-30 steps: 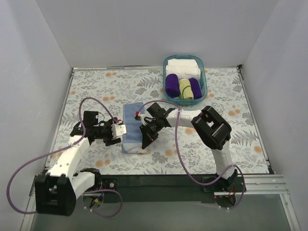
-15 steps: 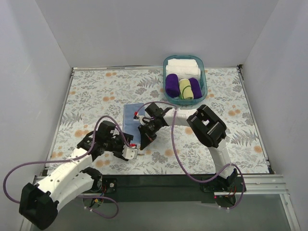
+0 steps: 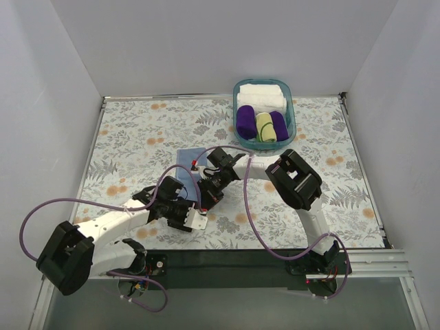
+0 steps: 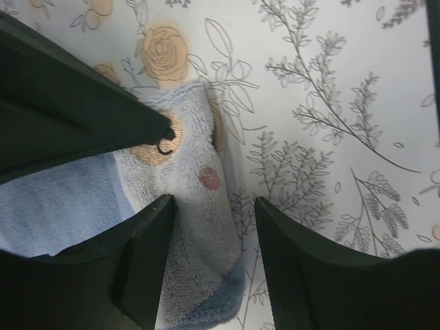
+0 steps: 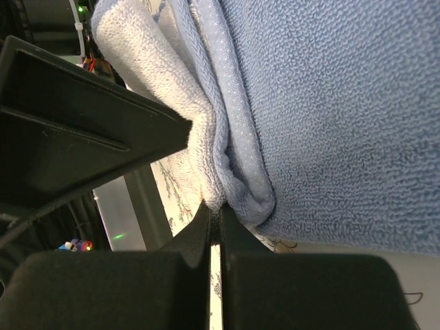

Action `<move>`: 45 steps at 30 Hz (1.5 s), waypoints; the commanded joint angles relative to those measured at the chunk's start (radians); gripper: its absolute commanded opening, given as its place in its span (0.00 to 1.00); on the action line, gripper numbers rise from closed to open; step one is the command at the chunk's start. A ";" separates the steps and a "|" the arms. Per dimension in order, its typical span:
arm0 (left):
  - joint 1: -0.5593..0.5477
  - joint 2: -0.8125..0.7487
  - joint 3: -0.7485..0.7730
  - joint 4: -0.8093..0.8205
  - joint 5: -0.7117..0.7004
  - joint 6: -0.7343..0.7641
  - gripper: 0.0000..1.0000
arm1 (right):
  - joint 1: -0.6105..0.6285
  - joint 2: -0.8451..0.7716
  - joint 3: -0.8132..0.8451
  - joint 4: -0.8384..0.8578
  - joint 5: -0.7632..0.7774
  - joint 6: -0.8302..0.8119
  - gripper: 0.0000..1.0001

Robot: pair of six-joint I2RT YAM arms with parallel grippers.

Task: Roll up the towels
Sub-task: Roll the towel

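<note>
Tablecloth (image 3: 137,130) floral, walls (image 3: 206,41) white | left fingers (image 4: 309,275) open astride blue towel (image 4: 199,227) | right fingers (image 5: 103,289) pinching its edge

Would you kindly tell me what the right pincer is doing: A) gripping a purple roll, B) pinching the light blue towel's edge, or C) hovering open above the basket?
B: the right wrist view shows the right pincer shut on a fold of the light blue towel.

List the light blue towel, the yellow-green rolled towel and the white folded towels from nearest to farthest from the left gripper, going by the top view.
From the left gripper:
1. light blue towel, at its fingers, mid-table.
2. yellow-green rolled towel, near half of the basket, far right.
3. white folded towels, back of the basket.
</note>
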 commanded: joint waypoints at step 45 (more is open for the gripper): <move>0.339 1.052 0.671 -0.666 0.376 0.131 0.01 | 0.332 -0.536 -0.312 0.211 0.608 -0.650 0.54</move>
